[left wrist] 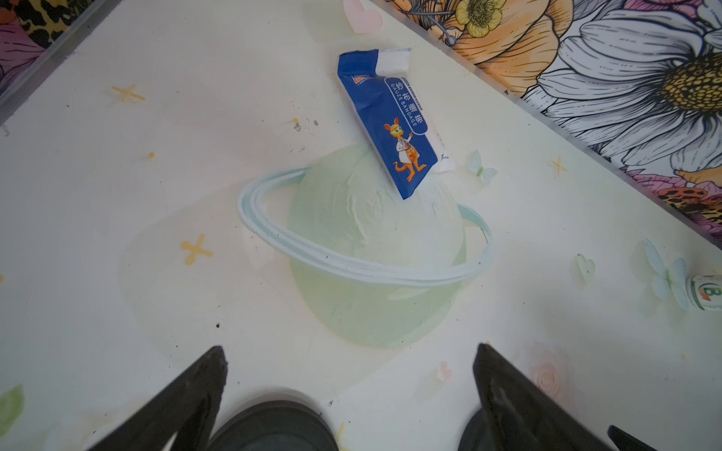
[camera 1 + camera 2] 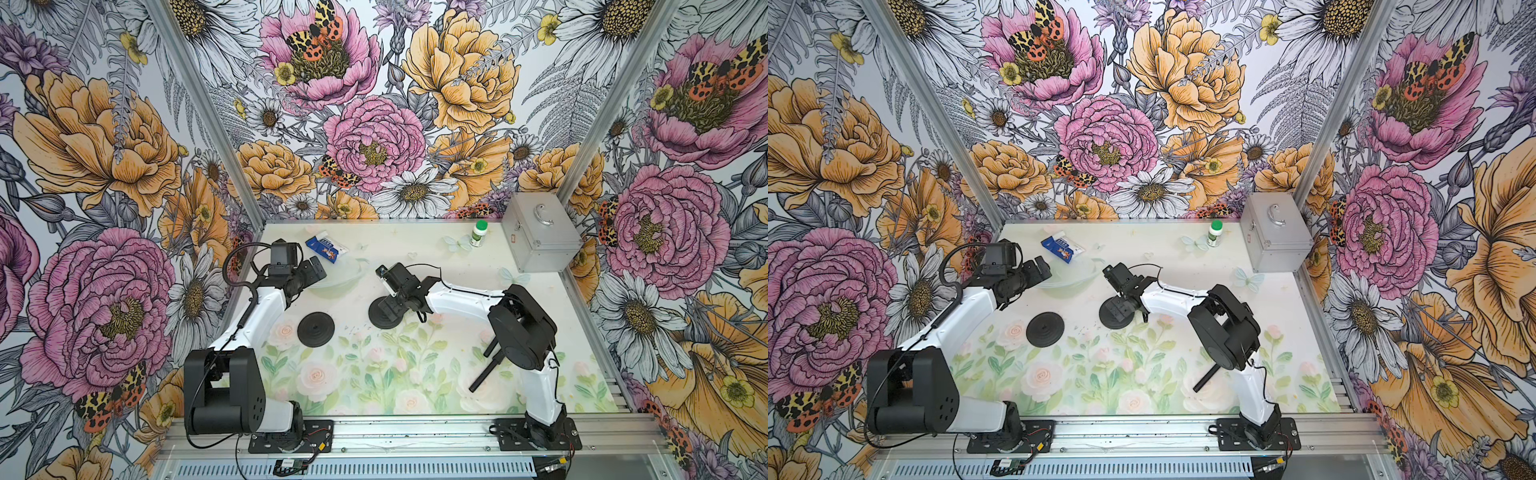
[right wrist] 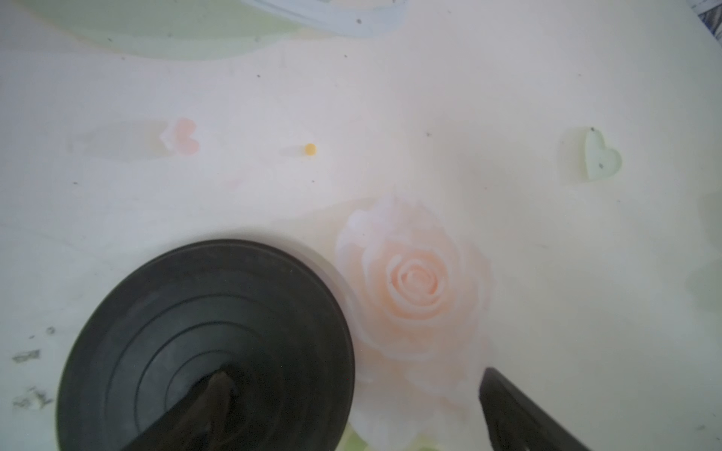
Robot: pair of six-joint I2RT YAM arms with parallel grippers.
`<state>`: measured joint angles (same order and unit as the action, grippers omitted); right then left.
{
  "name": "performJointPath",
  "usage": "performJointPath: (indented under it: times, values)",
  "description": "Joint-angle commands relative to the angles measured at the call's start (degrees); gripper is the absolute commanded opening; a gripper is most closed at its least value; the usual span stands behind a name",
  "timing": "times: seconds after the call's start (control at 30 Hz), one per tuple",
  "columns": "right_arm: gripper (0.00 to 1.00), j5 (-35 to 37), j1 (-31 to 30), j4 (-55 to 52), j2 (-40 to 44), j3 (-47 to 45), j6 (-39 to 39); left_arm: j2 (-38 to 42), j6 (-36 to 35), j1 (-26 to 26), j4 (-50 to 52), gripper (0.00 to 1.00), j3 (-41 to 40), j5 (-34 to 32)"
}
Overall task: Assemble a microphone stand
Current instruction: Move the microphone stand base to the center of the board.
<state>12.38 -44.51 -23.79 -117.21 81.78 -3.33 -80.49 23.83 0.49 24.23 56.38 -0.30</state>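
Observation:
Two black round discs lie on the table in both top views: one [image 2: 316,329] near the left arm, the other [image 2: 376,318] under my right gripper [image 2: 388,309]. In the right wrist view that disc [image 3: 203,336] has one fingertip [image 3: 218,388] over it, while the other finger stands off its rim over the table; the right gripper [image 3: 353,380] is open and holds nothing. A black rod [image 2: 482,374] lies partly hidden under the right arm's elbow. My left gripper [image 2: 318,268] hangs open and empty above the table behind the left disc [image 1: 273,425].
A blue gauze bandage packet [image 2: 326,249] lies at the back left and shows ahead of the left gripper [image 1: 390,125]. A small white bottle with a green cap [image 2: 479,233] and a silver metal case [image 2: 540,232] stand at the back right.

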Motion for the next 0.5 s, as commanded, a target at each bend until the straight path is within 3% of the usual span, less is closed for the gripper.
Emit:
performJointPath:
  times: [0.0, 0.3, 0.47]
  values:
    - [1.00, 6.13, 2.44, -5.83, 0.32, -4.43, -1.19, -0.20, -0.96, -0.75, 0.19, 0.99, 2.15, 1.77]
    - [1.00, 4.67, 4.36, 0.65, 7.21, -12.28, -2.86, 0.39, 0.11, -3.47, 0.12, 0.99, 3.40, 2.86]
    - [1.00, 4.94, 6.00, 0.83, 7.78, -12.82, -5.06, 1.30, -0.57, -9.87, 0.03, 0.99, 5.88, -3.26]
